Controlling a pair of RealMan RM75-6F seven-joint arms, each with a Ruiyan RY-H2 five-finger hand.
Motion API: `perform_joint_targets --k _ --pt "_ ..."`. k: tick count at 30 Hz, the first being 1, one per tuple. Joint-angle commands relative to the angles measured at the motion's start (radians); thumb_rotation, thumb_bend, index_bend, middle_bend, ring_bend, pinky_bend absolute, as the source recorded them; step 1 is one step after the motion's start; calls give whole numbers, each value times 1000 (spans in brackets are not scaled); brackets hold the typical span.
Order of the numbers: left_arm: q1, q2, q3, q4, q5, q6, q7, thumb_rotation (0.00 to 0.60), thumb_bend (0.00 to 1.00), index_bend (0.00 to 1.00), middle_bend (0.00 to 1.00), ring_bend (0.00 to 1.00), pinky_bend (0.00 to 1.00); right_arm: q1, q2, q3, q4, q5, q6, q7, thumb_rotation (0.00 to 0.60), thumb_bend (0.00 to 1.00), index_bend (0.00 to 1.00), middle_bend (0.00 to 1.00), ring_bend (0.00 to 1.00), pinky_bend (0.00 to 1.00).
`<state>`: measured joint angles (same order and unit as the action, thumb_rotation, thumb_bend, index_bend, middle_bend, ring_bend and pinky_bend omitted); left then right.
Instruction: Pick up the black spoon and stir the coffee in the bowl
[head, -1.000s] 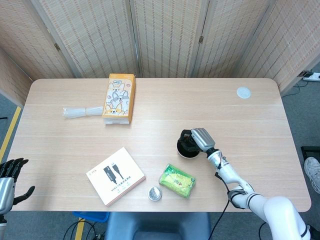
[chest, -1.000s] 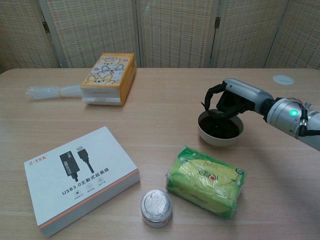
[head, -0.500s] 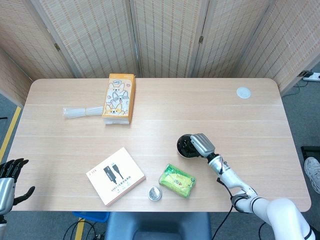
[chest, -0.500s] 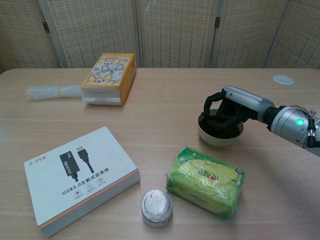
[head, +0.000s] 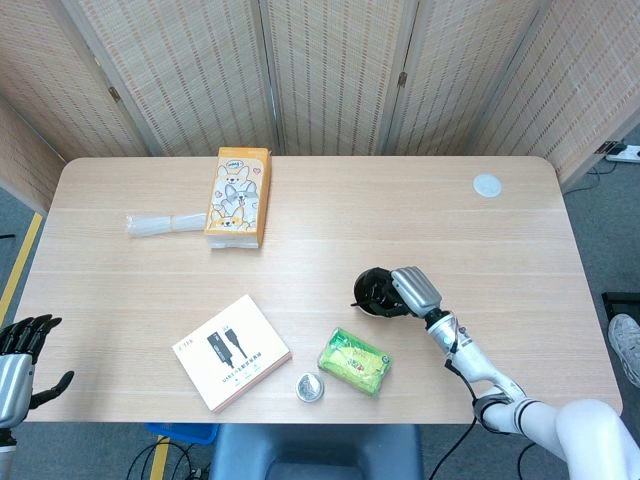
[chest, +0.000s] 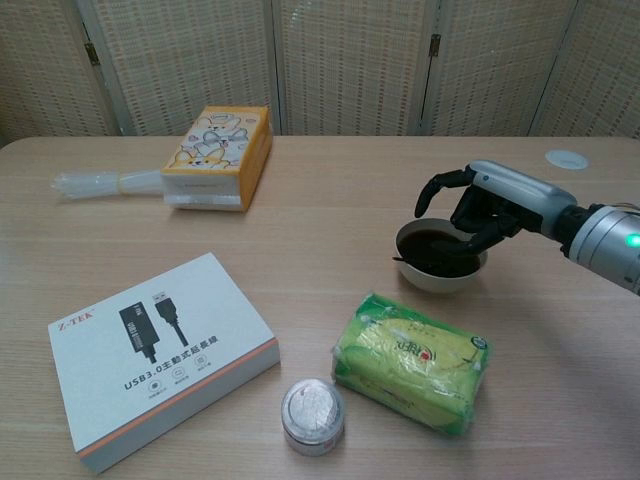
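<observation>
A pale bowl of dark coffee stands right of the table's middle, seen also from the head camera as the bowl. The black spoon lies in it, one thin end poking over the left rim; the head view shows that spoon tip too. My right hand hovers over the bowl's right side with its fingers spread and curved, and I see nothing pinched in it; in the head view the right hand covers the bowl's right edge. My left hand hangs off the table's lower left, fingers apart, holding nothing.
A green tissue pack lies just in front of the bowl, with a small round tin to its left. A white USB box sits front left. An orange carton, a clear plastic packet and a white disc lie further back.
My right hand, clenched down in the bowl before, has lifted, shifted right and spread its fingers. The spoon's end now pokes over the bowl's left rim. The left hand is unchanged.
</observation>
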<state>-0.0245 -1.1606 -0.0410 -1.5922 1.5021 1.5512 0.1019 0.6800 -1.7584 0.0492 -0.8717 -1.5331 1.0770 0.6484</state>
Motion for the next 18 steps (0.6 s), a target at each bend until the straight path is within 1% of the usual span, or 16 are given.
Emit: perform_joint_targets --k 1,3,5,9,11,14,15,17,18 --pt "-3 1 -1 1 3 -2 -3 600 256 207 190 150 171 -24 51 6 -58 2 36 -36 600 207 322 1000 1000 1000" --pt "-6 1 -1 1 6 -4 -6 600 256 207 190 150 171 -36 85 5 -93 -3 61 -60 600 211 311 999 1000 1000" --pt "-8 1 -2 0 10 -4 -10 600 256 207 190 150 171 -59 132 5 -140 -10 105 -118 600 237 311 988 1000 1000" --pt "-12 2 -3 1 9 -8 -16 600 256 207 190 150 171 -128 229 -4 -227 -25 220 -283 600 304 319 913 999 1000" --pt "-16 1 -2 1 12 -13 -17 600 256 207 190 150 171 -175 277 -9 -272 -23 281 -375 600 341 329 850 966 1000" --pt "-24 -3 -2 3 17 -21 -18 600 256 207 190 150 171 -244 328 -19 -316 -17 360 -472 600 359 336 650 806 997" --pt "-26 -4 -3 3 19 -22 -18 600 256 207 190 150 171 -263 343 -24 -329 -15 377 -493 600 359 335 580 730 969" --pt "-32 -9 -3 3 22 -27 -17 600 256 207 190 150 171 -306 379 -38 -361 -14 412 -528 600 359 328 486 589 834" --pt "-35 -11 -3 2 25 -29 -15 600 256 207 190 150 171 -324 394 -44 -376 -11 425 -538 600 359 307 435 512 730"
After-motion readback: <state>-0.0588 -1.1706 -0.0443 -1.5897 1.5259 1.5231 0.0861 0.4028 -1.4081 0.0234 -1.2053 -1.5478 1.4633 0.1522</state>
